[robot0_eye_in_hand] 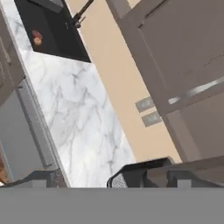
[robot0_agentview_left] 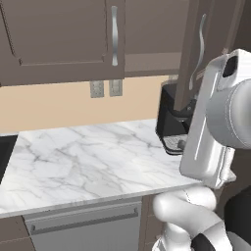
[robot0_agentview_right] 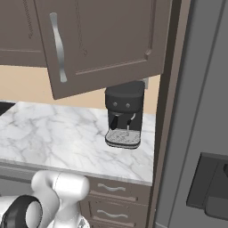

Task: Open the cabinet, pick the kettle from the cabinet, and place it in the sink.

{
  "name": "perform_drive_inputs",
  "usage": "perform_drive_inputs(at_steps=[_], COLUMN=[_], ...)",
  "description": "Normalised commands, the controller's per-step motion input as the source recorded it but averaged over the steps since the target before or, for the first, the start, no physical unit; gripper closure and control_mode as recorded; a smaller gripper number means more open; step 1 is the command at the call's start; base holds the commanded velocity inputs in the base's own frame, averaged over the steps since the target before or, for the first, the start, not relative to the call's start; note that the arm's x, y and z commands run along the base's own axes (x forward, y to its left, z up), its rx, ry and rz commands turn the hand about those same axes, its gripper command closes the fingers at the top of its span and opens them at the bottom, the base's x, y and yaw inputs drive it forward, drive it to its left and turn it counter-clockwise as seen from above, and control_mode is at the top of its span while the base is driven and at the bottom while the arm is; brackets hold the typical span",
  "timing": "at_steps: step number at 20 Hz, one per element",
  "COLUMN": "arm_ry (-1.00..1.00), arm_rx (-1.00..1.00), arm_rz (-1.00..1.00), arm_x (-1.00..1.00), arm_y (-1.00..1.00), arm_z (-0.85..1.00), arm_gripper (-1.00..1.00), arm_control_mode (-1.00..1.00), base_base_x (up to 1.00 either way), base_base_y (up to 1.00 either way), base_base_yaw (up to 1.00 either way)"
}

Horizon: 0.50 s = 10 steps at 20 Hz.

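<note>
Marble counter point(robot0_agentview_left: 83, 157) w/ coffee machine point(robot0_agentview_right: 125, 114) under ajar cabinet point(robot0_agentview_right: 102, 40); sink point(robot0_eye_in_hand: 52, 33) at far end; gripper point(robot0_eye_in_hand: 109, 180) released, jaws wide.

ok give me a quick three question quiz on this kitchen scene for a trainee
1. True or false: the right-hand door of the cabinet stands swung open.
2. What sits on the marble counter under that door? A) a toaster B) a black coffee machine C) a kettle
3. In the hand view, what lies inside the sink?

Key
1. True; in the right base view the door hangs out at an angle over the counter.
2. B.
3. A small reddish-orange item; too small to identify.
</note>
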Motion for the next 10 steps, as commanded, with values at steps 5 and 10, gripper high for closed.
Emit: perform_drive_inputs(at_steps=[5,10], arm_ry=[-0.25,-0.09], arm_rx=[-0.31,-0.22], arm_rz=[-0.19,-0.2], arm_x=[0.0,0.1], arm_y=[0.0,0.0], arm_z=[0.36,0.12], arm_gripper=[-1.0,-1.0], arm_control_mode=[-1.0,-1.0], base_base_x=[0.0,0.0], base_base_y=[0.0,0.0], base_base_yaw=[0.0,0.0])
